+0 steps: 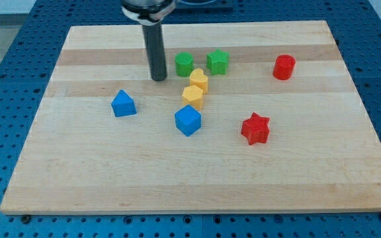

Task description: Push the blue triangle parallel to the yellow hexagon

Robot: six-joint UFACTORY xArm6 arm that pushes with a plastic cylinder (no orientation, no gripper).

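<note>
The blue triangle (123, 104) lies on the wooden board (296, 178) at the view's left of centre. The yellow hexagon (192, 96) sits near the middle, to the right of the triangle and touching a second yellow block (199, 80) just above it. My tip (158, 79) stands above and to the right of the blue triangle, apart from it, and left of the yellow blocks.
A blue cube (188, 120) lies just below the yellow hexagon. A green block (184, 64) and a green star (217, 61) sit to the right of my tip. A red cylinder (284, 67) is at the right. A red star (255, 128) is at lower right.
</note>
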